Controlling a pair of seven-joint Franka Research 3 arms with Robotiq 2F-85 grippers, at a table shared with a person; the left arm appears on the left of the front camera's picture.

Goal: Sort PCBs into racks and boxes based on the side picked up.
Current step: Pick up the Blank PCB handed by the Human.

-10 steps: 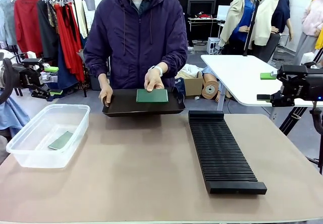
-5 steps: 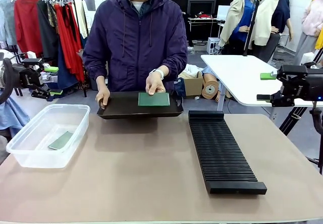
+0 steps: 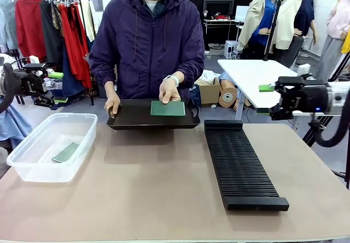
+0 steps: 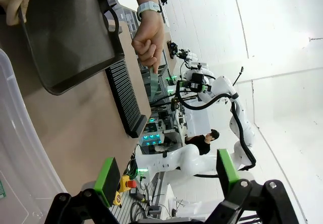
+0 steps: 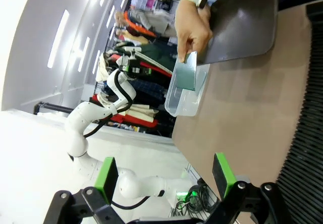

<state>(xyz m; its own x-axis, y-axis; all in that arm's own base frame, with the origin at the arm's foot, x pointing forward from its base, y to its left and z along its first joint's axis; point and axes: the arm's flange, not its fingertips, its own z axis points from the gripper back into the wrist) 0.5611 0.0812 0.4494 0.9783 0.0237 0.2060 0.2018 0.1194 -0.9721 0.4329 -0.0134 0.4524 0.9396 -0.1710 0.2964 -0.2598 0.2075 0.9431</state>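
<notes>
One PCB (image 3: 168, 108) hangs from the fingers of the person's hand (image 3: 169, 91), the one with a pale wristband. It is just over the black tray (image 3: 131, 120) at the far edge of the worktop (image 3: 153, 194), with a green face turned toward the robot's side. In the right wrist view the board stands on edge below that hand. Whether its lower edge touches the tray I cannot tell. The person's other hand (image 3: 113, 105) grips the tray's end nearer the box.

A second PCB (image 3: 66, 152) lies flat on the bottom of the clear box (image 3: 82, 139), which sits at the left of the worktop. The rack (image 3: 240, 163) lies on the right, running lengthwise from far to near.

The left claw (image 3: 57, 87) hovers off the worktop's left side, beyond the box, its green pads wide apart with nothing between them. The right claw (image 3: 264, 99) hovers off to the right of the rack's far end, pointing toward the middle. It is equally wide and free of any board, well apart from the held PCB.
</notes>
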